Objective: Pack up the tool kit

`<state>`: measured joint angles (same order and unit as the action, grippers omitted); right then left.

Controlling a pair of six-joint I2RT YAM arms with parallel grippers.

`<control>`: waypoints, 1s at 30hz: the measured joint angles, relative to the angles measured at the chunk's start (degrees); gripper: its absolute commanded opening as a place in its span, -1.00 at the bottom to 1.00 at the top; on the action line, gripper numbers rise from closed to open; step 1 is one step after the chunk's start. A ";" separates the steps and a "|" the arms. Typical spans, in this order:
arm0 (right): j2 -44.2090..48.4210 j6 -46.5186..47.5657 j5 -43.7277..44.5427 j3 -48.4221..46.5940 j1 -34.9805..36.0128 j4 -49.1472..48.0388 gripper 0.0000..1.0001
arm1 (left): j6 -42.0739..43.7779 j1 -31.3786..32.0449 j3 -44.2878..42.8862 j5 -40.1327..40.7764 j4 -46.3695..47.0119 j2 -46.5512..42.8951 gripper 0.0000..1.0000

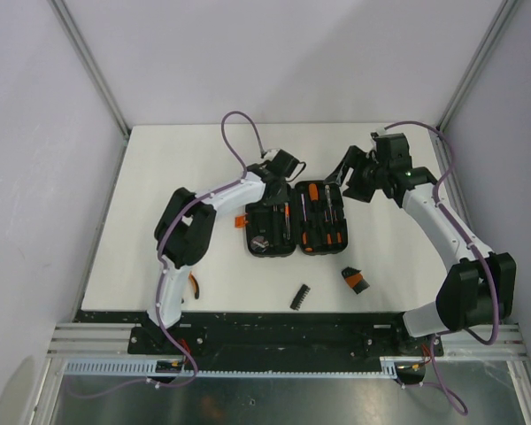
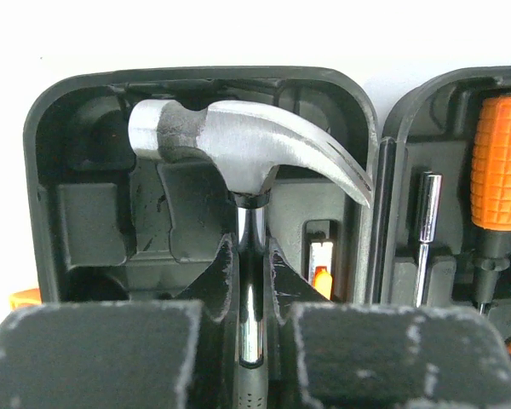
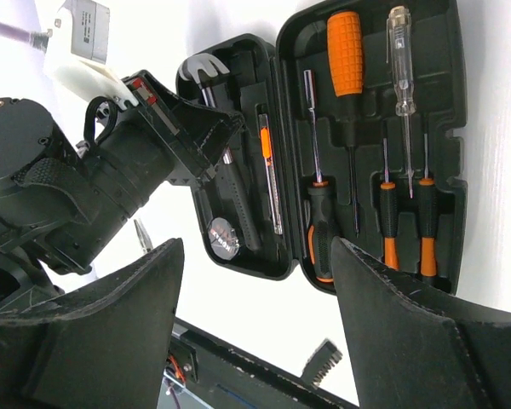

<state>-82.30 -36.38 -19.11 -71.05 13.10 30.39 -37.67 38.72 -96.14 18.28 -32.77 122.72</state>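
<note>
The tool kit (image 1: 296, 219) lies open on the white table, a black case with two moulded halves (image 3: 368, 128). My left gripper (image 1: 270, 197) is over its left half, shut on the chrome shaft (image 2: 251, 315) of a hammer whose head (image 2: 230, 141) lies at the far end of that half (image 2: 85, 221). The fingers (image 2: 213, 281) press the shaft from both sides. The right half holds several screwdrivers (image 3: 344, 51) and a clear tester (image 3: 400, 51). My right gripper (image 1: 345, 181) hovers open beyond the case's right side, nothing between its fingers (image 3: 383, 332).
Orange-handled pliers (image 1: 195, 285) lie by the left arm's base. A black bit strip (image 1: 300, 297) and a black-and-orange piece (image 1: 354, 280) lie in front of the case. An orange latch (image 1: 240, 221) sticks out at the case's left. A round tape measure (image 3: 224, 239) sits in the left half.
</note>
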 measured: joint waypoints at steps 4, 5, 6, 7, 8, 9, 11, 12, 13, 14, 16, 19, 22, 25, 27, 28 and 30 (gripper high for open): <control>-0.33 -0.02 -0.59 0.00 0.00 -0.04 0.47 | -0.55 -0.02 -0.46 0.00 0.00 0.55 -0.94; -0.42 -0.02 -0.74 0.00 0.00 -0.04 0.47 | -0.85 -0.09 -0.92 -0.02 -0.04 0.85 -0.94; -0.52 -0.02 -0.87 0.00 0.00 -0.04 0.46 | -0.96 -0.11 -1.42 -0.02 -0.02 1.20 -0.92; -0.57 -0.02 -0.90 0.00 0.00 -0.04 0.46 | -1.11 -0.11 -1.97 -0.04 -0.04 1.55 -0.84; -0.63 -0.02 -0.92 0.00 0.00 -0.04 0.46 | -1.38 -0.13 -2.47 -0.17 0.09 1.92 -0.77; -0.66 -0.02 -0.94 0.00 0.00 -0.04 0.46 | -1.40 -0.13 -2.80 -0.24 0.04 2.32 -0.73; -0.66 -0.02 -1.01 0.00 0.00 -0.04 0.46 | -1.40 -0.17 -3.30 -0.28 -0.20 2.56 -0.69; -0.66 -0.02 -1.09 0.00 0.00 -0.04 0.46 | -1.42 -0.24 -3.39 -0.28 -0.22 2.67 -0.68; -0.66 -0.02 -1.11 0.00 0.00 -0.04 0.46 | -1.42 -0.24 -3.43 -0.26 -0.22 2.78 -0.66; -0.66 -0.02 -1.14 0.00 0.00 -0.04 0.46 | -1.46 -0.28 -3.45 -0.26 -0.15 2.80 -0.61; -0.66 -0.02 -1.18 0.00 0.00 -0.04 0.46 | -1.55 -0.35 -3.45 -0.17 -0.15 2.80 -0.46; -0.70 -0.02 -1.31 0.00 0.00 -0.04 0.46 | -1.95 -0.42 -3.45 0.33 0.04 2.80 -0.33; -0.83 -0.02 -1.36 0.00 0.00 -0.09 0.46 | -2.25 -0.48 -3.28 0.85 0.35 2.80 -0.28; -1.14 -0.02 -1.42 0.00 0.07 -0.24 0.46 | -2.43 -0.48 -3.06 1.01 0.66 2.80 -0.28; -1.38 -0.02 -1.53 0.00 0.17 -0.26 0.46 | -2.40 -0.48 -2.99 1.09 0.74 2.78 -0.28; -1.49 -0.02 -1.57 0.00 0.24 -0.28 0.46 | -2.40 -0.48 -2.97 1.09 0.76 2.75 -0.29; -1.62 -0.02 -1.68 0.00 0.33 -0.28 0.46 | -2.40 -0.48 -2.95 1.18 0.76 2.71 -0.30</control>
<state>-83.92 -36.40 -20.80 -71.05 13.43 30.11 -40.07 38.24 -99.09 19.46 -32.01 125.43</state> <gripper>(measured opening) 0.732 0.356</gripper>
